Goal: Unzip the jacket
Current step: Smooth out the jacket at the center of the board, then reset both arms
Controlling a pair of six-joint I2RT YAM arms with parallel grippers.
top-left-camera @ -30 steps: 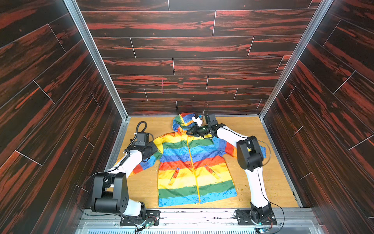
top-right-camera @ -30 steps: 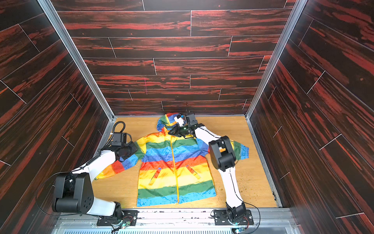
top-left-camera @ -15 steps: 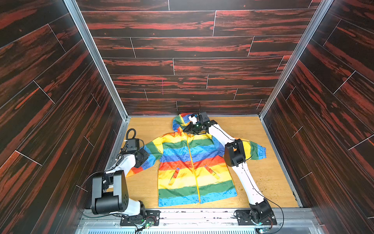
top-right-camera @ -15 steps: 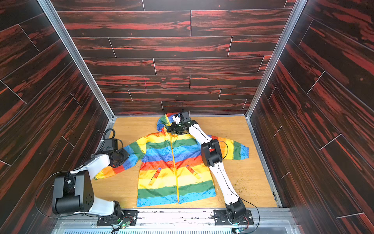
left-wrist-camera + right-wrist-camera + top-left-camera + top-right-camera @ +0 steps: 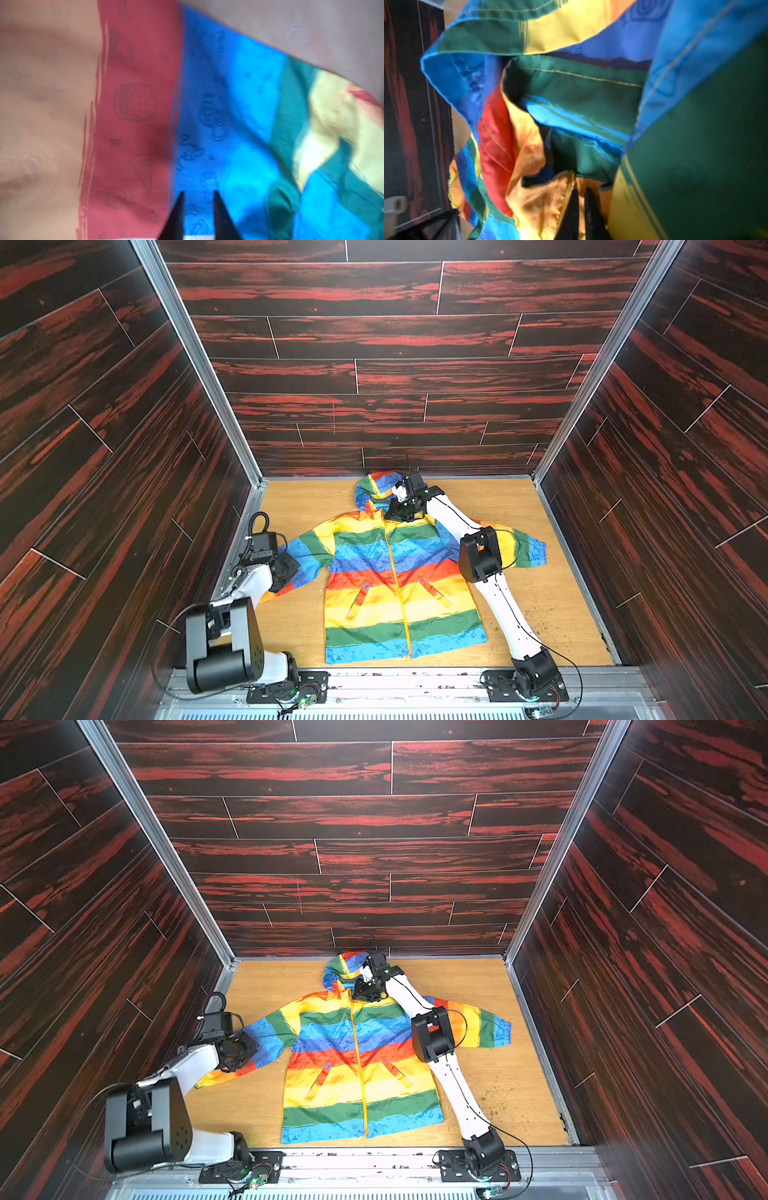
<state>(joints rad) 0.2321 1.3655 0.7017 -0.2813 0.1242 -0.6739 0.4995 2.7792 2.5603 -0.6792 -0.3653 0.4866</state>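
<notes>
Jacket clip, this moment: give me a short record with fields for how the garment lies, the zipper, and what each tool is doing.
jacket: flat, front up, on the wooden table; sleeves spread, hood at the far end
zipper: closed from collar to hem
left tool: over the blue part of a sleeve, fingers slightly apart, nothing pinched
right tool: at the collar by the zipper's top, fingers nearly together on orange fabric; pull tab not discernible
task state: unzipping not yet begun

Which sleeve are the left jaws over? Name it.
The sleeve on the left arm's side, blue band below the left jaws; the other sleeve lies under the right arm's elbow.
</notes>
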